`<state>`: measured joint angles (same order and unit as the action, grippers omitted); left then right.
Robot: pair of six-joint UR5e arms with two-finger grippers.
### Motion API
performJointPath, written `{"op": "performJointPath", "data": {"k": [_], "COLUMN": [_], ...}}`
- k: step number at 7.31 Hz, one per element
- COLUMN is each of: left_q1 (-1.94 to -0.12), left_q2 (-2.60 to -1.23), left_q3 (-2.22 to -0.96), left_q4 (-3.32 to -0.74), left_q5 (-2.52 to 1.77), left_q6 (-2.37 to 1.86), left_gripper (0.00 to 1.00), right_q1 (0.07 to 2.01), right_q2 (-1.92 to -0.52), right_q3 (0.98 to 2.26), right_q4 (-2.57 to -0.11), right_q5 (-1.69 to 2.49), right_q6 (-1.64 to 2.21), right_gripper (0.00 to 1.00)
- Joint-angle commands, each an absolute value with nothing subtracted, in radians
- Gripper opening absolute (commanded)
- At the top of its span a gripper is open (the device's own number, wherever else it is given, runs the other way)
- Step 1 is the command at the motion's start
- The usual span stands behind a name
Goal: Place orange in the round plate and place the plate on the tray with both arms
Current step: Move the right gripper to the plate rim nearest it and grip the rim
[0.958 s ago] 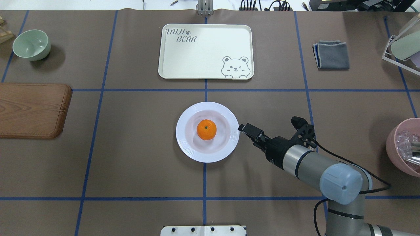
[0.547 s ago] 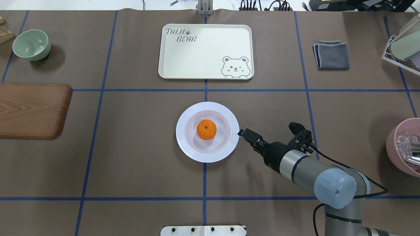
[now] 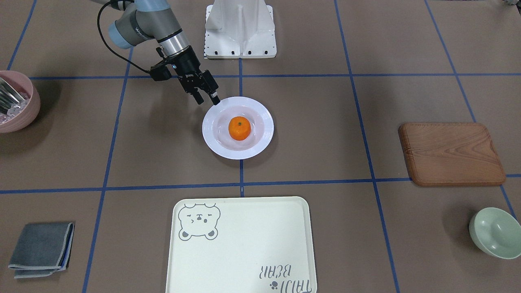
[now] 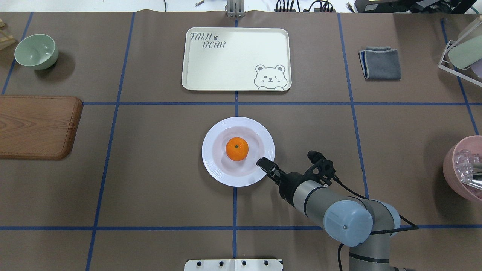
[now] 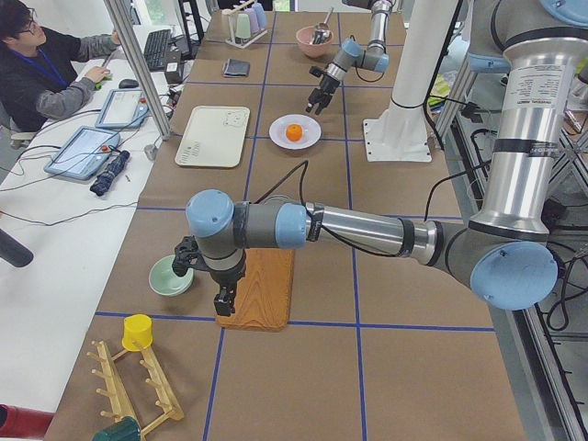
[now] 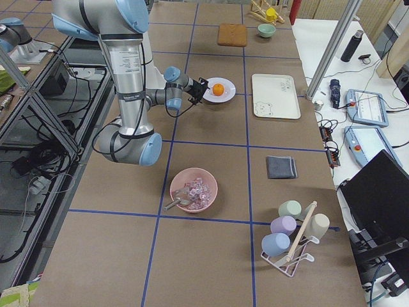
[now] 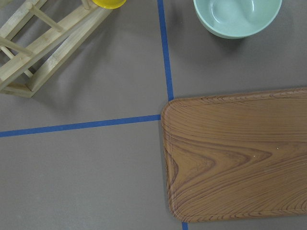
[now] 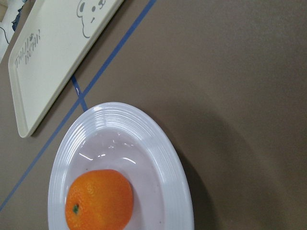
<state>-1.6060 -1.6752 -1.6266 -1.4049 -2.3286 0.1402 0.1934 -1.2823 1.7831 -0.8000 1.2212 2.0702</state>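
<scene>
The orange (image 4: 237, 148) lies in the middle of the round white plate (image 4: 211, 150), at the table's centre. It also shows in the right wrist view as the orange (image 8: 99, 199) in the plate (image 8: 169, 163). Beyond the plate lies the cream tray (image 4: 236, 59), with nothing on it. My right gripper (image 4: 264, 163) hangs at the plate's near right rim. The front view shows the right gripper (image 3: 208, 101) open, with nothing held. My left gripper (image 5: 223, 301) shows only in the exterior left view, over the wooden board's end. Whether it is open or shut, I cannot tell.
A wooden board (image 4: 37, 126) and a mint-green bowl (image 4: 36, 51) lie at the left. A folded grey cloth (image 4: 381, 63), a cup rack (image 4: 461, 52) and a pink bowl (image 4: 465, 169) are on the right. The robot's base plate (image 4: 233, 264) sits at the near edge.
My right gripper has moved left and nearer the robot, from beside the plate's right edge to over its near right rim. Orange, plate and tray have not moved.
</scene>
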Motion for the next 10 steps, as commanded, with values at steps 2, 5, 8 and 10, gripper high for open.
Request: {"op": "performJointPath", "data": {"k": [2,5,8,10], "left_q1": [-1.606,-1.606,-1.605,-1.605], "left_q2": [-1.669,-1.67,-1.672,-1.672], "left_q3": [-1.629,-1.628,-1.628,-1.629], "left_q4": [-1.407,-1.407,-1.407,-1.407], "left_q5": [-2.329,-2.329,-2.329,-2.329], "left_q6": [0.14,0.14,0.14,0.14], "left_gripper": [0.98,0.98,0.98,0.98], "right_q1": [0.183,0.184,0.189,0.192], "right_q2": [-1.212,-1.213,-1.215,-1.215], "right_q3": [1.738,1.732,1.726,1.709], "right_q4": [-0.805,-0.807,-0.808,-0.811], "right_q5": [1.201,1.197,1.197,1.197], "right_q6": [2.132,2.149,2.148,2.145], "right_gripper": [0.93,0.89,0.88,0.86]}}
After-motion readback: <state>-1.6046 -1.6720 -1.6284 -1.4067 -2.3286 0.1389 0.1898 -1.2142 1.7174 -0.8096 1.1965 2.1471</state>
